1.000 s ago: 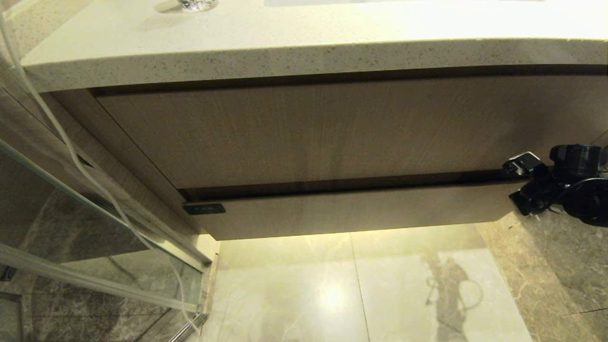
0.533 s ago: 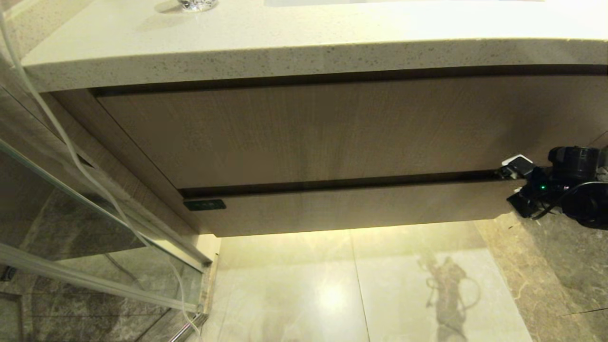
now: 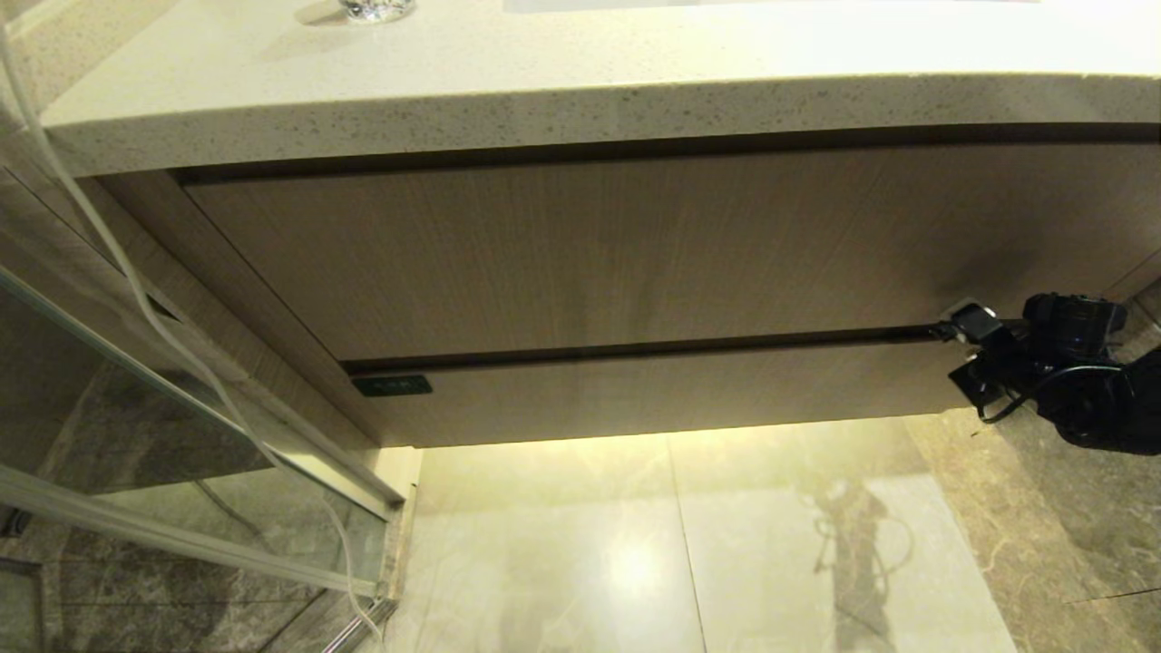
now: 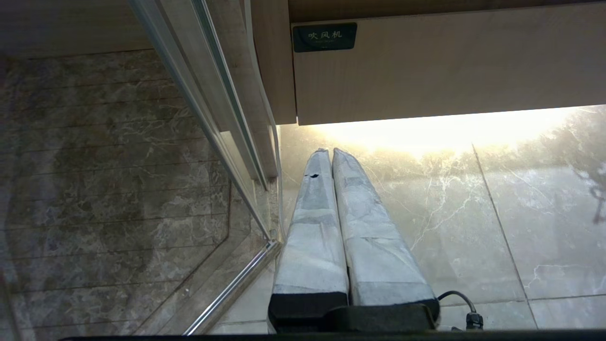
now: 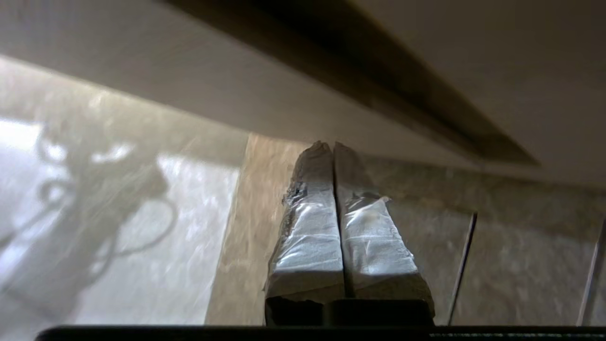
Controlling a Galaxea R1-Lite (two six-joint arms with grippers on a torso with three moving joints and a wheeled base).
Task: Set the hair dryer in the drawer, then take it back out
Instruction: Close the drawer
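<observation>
Head view: drawer (image 3: 671, 394) sat nearly flush under the taller panel (image 3: 590, 254), only a thin dark gap (image 3: 635, 349) showing along its top edge.
Dryer: not visible in any view — whether it lay inside the drawer could not be told.
Right gripper (image 3: 952, 331): at about 3 o'clock in the head view, its tip at the gap by the drawer's right end; contact could not be confirmed.
Right jaws: pressed together, nothing between them; the right wrist view showed the taped fingers (image 5: 307, 227) side by side below the front strip (image 5: 199, 90).
Left gripper (image 4: 330, 154): parked low over the floor (image 4: 473, 199), at about 6 o'clock from the labelled left end of the drawer (image 4: 426, 66).
Left jaws: pressed together, empty.
Label (image 3: 392, 386): small dark plate at the strip's left end.
Handling, drawer: stiff wood, handleless and smooth-faced — probably best taken by hooking the top edge through the gap, and a wide front pulled or pushed from one end might rack a little.
Handling, dryer: judged light and rigid with slick plastic; the short handle looked the likely grip, and the bundled cord could snag on the drawer's edge.
Counter (image 3: 544, 100): pale stone, overhanging the panel at 12 o'clock.
</observation>
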